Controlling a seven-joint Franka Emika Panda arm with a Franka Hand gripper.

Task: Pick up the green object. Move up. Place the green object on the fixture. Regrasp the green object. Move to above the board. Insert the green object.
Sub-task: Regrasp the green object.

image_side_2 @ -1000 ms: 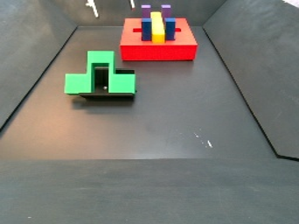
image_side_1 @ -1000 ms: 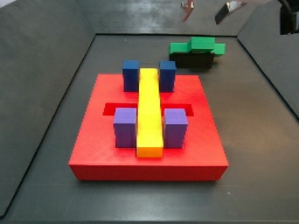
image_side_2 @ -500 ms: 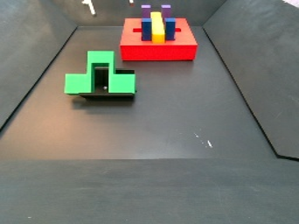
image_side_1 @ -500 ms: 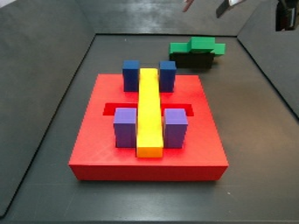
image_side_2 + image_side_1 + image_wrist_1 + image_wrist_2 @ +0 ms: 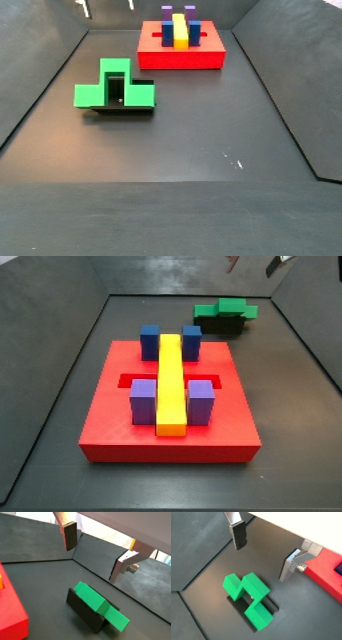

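The green object (image 5: pixel 223 307) lies on top of the black fixture (image 5: pixel 226 326) at the back right of the floor, with nothing holding it. In the opposite side view the green object (image 5: pixel 112 86) covers the fixture (image 5: pixel 123 109) on the left. My gripper (image 5: pixel 254 264) hangs high above it at the frame's top edge, open and empty. Both wrist views look down between the spread fingers (image 5: pixel 69 537) at the green object (image 5: pixel 100 605) (image 5: pixel 247 594) on the fixture (image 5: pixel 83 607) (image 5: pixel 272 603). The gripper (image 5: pixel 93 554) (image 5: pixel 263 554) is well clear of it.
The red board (image 5: pixel 110 424) fills the middle, carrying blue blocks (image 5: pixel 150 338), purple blocks (image 5: pixel 201 401) and a long yellow bar (image 5: pixel 171 381). The same board (image 5: pixel 187 58) stands at the far end in the opposite side view. Dark walls (image 5: pixel 54 326) enclose the floor.
The open gripper has shifted a little sideways. The green object and fixture have not moved.
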